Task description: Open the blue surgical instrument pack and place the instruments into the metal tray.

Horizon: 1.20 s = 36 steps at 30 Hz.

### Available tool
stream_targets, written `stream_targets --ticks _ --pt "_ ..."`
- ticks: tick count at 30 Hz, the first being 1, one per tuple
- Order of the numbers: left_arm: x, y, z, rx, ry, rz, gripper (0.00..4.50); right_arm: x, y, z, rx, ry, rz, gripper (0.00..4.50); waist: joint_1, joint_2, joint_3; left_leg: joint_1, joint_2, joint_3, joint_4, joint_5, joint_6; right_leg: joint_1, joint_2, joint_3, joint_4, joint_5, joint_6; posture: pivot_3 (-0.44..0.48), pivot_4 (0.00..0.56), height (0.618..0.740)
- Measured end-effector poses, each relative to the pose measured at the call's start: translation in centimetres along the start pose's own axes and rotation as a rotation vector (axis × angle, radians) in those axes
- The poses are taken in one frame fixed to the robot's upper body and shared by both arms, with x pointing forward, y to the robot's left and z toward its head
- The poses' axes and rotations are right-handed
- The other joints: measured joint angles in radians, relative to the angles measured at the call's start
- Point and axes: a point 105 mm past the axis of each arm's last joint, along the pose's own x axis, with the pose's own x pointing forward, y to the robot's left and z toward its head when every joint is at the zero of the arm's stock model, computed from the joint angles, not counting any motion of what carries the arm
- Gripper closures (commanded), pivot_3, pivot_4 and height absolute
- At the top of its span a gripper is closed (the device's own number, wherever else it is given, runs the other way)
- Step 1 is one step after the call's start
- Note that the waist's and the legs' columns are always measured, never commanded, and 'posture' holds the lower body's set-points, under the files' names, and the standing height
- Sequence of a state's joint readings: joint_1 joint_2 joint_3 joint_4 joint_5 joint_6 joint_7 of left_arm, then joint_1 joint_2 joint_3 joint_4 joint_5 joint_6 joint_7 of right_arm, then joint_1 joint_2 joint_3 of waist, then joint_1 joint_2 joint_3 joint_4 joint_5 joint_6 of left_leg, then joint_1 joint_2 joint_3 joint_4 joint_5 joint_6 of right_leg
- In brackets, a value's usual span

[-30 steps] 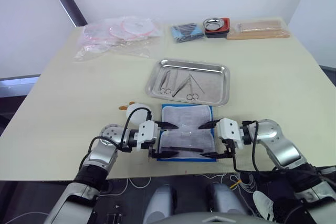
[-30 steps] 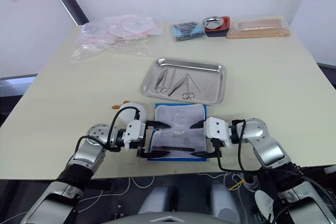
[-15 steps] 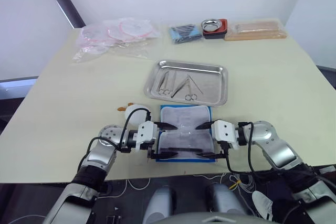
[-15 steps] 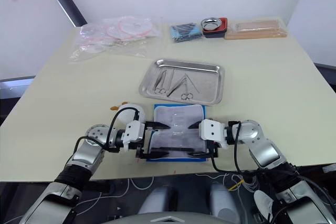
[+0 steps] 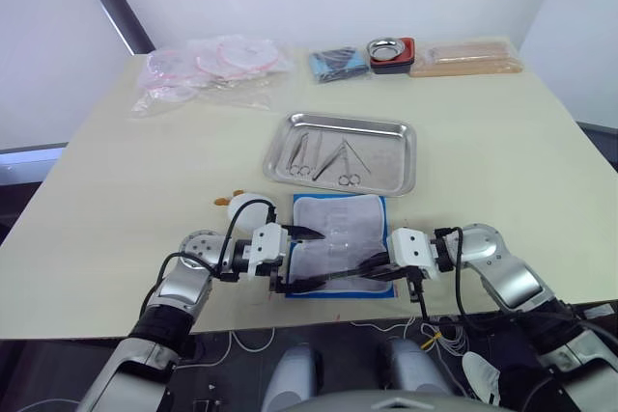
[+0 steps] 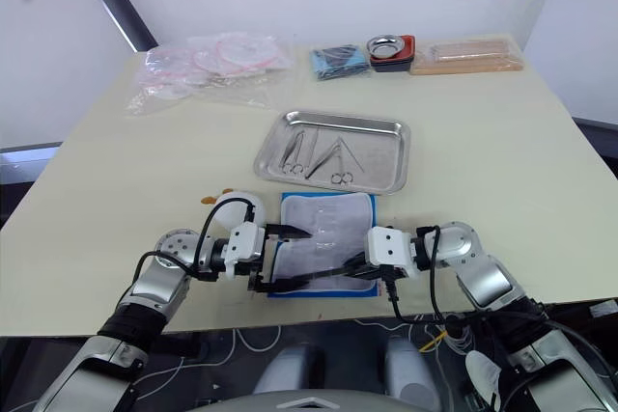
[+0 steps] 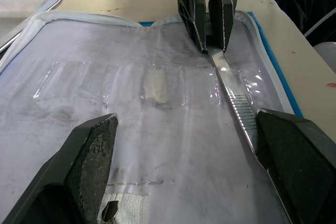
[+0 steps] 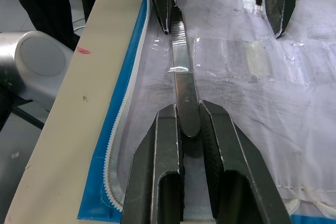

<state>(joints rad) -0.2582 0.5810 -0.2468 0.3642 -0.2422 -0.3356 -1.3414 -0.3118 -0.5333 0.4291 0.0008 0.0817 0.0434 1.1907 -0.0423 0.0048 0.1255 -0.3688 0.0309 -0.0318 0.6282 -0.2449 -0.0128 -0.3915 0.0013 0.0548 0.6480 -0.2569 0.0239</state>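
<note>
While your right gripper pinches the tweezers on the open pack just beside the tray, keep the spread left gripper pinning the lining and lift straight.

Blue surgical instrument pack: bright-blue fabric pouch lying open and flat near the table's front edge, grey-white padded lining facing up, clear slots and a white zip border showing, just in front of the tray.

Metal tray: shallow stainless-steel rectangle with rounded corners and raised rim, sitting mid-table, level.

Instruments in tray: several slender tools, ring-handled scissors or forceps among them, lying loosely side by side and partly crossing on the tray floor.

Instrument on pack: one flat silvery tweezer-like piece with a ribbed section, lying along the lining near the pack's front edge, partly tucked under a clear slot.
</note>
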Motion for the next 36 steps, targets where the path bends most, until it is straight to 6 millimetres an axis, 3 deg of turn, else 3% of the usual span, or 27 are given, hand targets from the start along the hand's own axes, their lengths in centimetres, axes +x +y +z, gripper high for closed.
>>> stream_targets --ticks 9,36 --pt "0.0 0.0 0.0 -0.001 0.0 0.003 0.0 -0.2 0.0 0.2 0.015 0.003 0.0 4.43 0.0 0.0 0.0 0.0 0.0 0.0 0.0 0.0 0.0 0.0 0.0 0.0 0.0 0.0 0.0 0.0 0.15 0.74" --pt "0.0 0.0 0.0 0.003 -0.003 0.007 0.0 -4.3 -0.3 0.8 -0.076 0.131 -0.043 4.43 0.001 0.0 0.002 0.001 0.0 0.001 -0.001 0.0 0.0 0.0 -0.001 0.001 0.0 0.0 0.0 0.0 0.15 0.74"
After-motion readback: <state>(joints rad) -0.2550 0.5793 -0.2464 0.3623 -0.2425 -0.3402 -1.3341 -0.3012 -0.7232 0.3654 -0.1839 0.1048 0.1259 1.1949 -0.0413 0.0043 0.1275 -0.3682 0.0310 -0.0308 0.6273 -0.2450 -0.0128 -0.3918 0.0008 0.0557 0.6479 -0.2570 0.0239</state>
